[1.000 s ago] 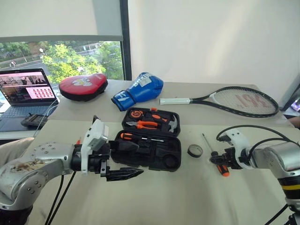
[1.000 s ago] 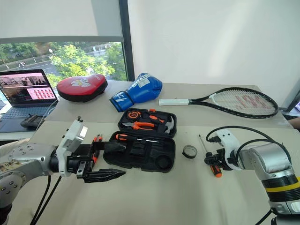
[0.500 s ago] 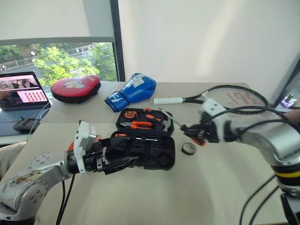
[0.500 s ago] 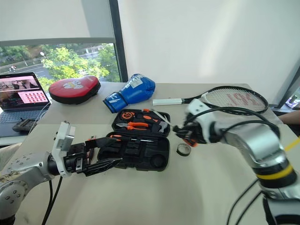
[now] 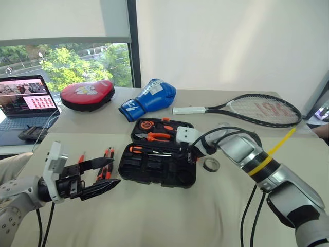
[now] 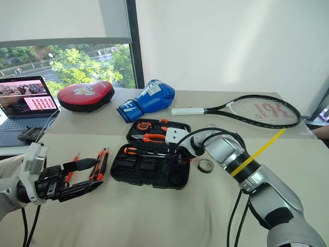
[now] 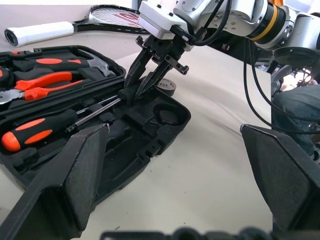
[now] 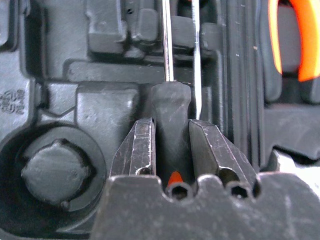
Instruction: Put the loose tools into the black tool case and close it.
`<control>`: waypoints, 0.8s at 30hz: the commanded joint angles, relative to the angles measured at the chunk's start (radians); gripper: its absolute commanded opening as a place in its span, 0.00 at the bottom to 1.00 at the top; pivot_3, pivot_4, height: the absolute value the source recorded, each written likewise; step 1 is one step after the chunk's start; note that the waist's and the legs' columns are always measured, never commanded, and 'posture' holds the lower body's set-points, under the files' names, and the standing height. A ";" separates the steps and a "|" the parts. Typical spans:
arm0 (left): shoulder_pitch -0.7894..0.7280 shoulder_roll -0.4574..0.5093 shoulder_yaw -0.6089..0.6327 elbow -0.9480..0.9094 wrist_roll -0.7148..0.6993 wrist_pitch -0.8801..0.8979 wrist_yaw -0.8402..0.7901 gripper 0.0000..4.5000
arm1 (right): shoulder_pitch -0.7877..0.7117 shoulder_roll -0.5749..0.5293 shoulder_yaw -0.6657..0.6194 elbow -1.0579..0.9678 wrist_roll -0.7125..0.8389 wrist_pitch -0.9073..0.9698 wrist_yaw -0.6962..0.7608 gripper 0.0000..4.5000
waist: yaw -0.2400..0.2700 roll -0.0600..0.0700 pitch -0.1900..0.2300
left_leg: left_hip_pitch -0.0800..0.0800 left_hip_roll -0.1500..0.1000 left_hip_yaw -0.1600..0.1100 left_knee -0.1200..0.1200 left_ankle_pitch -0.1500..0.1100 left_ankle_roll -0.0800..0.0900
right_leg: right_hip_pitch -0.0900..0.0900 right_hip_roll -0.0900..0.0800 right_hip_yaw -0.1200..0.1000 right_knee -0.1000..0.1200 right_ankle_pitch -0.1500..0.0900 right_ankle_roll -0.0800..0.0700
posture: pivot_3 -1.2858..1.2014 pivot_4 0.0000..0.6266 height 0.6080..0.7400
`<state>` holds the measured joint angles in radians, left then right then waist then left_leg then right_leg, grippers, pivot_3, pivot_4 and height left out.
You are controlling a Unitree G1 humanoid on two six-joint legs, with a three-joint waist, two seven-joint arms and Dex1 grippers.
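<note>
The black tool case [image 5: 154, 172] lies open mid-table, with a screwdriver [image 7: 40, 131] in its base and pliers [image 5: 157, 137] in its lid. My right gripper [image 5: 191, 153] reaches down into the base's right end, shut on the black handle of a slim screwdriver [image 8: 171, 105] whose shaft points along a moulded slot. The small black tape roll [image 5: 209, 164] lies on the table just right of the case. Left of the case lie loose red-and-black tools [image 5: 106, 157]. My left gripper [image 5: 115, 171] hovers over them, open and empty.
At the back lie a blue boxing glove [image 5: 151, 100], a red pad [image 5: 87, 94] and a tennis racket [image 5: 257, 109]. A laptop [image 5: 23, 98] with a black controller [image 5: 32, 135] in front of it stands at the far left.
My right gripper closed on the screwdriver at the right, lifted it and carried it left past the tape roll into the case. The left arm drew back to the left, away from the case.
</note>
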<state>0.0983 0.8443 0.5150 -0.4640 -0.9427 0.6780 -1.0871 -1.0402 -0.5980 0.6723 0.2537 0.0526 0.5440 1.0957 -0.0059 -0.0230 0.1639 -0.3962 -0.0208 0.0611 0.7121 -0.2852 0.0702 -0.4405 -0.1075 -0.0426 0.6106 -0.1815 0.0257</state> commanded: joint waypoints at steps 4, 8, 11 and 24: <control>0.031 0.007 0.028 -0.046 0.014 -0.046 0.003 1.00 | -0.020 0.062 -0.028 0.045 -0.042 0.052 0.079 0.15 | -0.004 0.000 0.000 | 0.001 0.001 -0.001 -0.001 0.000 -0.002 | 0.000 0.000 0.000 0.001 0.000 -0.001 | 0.52 0.24 1.00; 0.031 0.002 0.017 -0.044 0.025 -0.058 0.008 1.00 | -0.019 0.097 -0.047 0.082 -0.054 0.087 0.093 0.15 | -0.009 0.000 0.000 | 0.002 0.001 -0.001 -0.002 -0.001 -0.003 | 0.000 0.000 0.000 0.001 0.000 -0.001 | 0.52 0.24 1.00; 0.033 -0.003 0.010 -0.042 0.035 -0.066 0.006 1.00 | -0.004 0.115 -0.069 0.091 -0.057 0.082 0.096 0.38 | -0.011 0.000 0.000 | 0.003 0.001 -0.001 -0.002 -0.001 -0.004 | 0.000 0.000 0.000 0.002 0.000 -0.001 | 0.52 0.24 1.00; 0.003 -0.005 -0.027 0.008 0.064 -0.097 0.001 1.00 | 0.026 0.074 -0.342 -0.115 0.143 0.331 0.136 0.44 | -0.009 0.001 0.000 | -0.005 0.000 0.000 -0.008 0.000 -0.005 | -0.013 -0.002 0.001 0.001 0.000 -0.002 | 0.52 0.24 1.00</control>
<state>0.1178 0.8381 0.4866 -0.4561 -0.8852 0.6101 -1.0834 -1.0272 -0.5185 0.4220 0.2287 0.1304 0.8086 1.2534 -0.0149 -0.0223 0.1640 -0.4036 -0.0203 0.0610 0.7037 -0.2852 0.0648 -0.4553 -0.1097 -0.0418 0.6125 -0.1815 0.0238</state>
